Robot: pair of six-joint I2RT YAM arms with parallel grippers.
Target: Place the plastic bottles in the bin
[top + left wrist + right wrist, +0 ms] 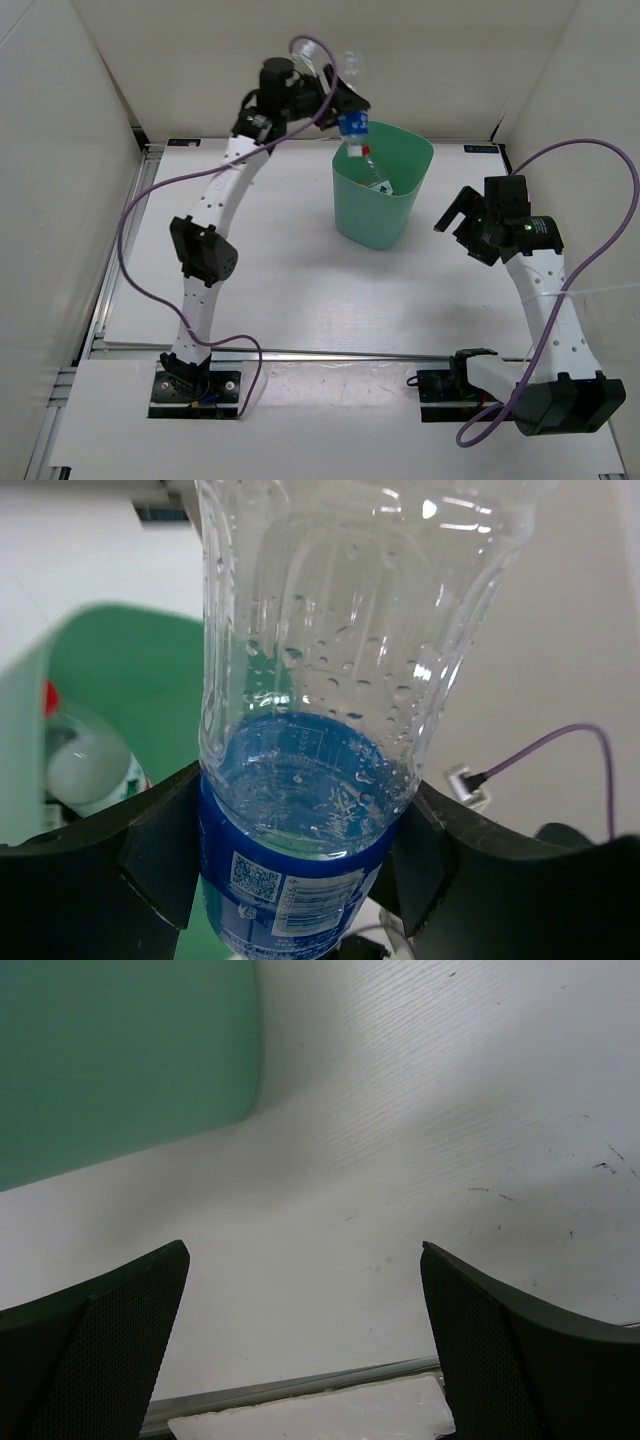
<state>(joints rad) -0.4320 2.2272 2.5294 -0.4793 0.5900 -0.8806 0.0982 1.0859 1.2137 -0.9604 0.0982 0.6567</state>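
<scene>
My left gripper (345,100) is shut on the clear bottle with the blue label (352,122) and holds it above the far left rim of the mint-green bin (400,215). In the left wrist view the bottle (320,680) sits between both fingers (150,850), with the bin (120,680) below at left. A clear bottle with a red cap and green-and-white label (372,168) lies inside the bin; it also shows in the left wrist view (85,765). My right gripper (455,215) is open and empty, right of the bin. The dark-label and orange bottles are not in view.
The bin's outer wall (120,1050) fills the upper left of the right wrist view, above the white table (400,1160). A metal rail (290,1390) runs along the table's near edge. White walls enclose the table on three sides.
</scene>
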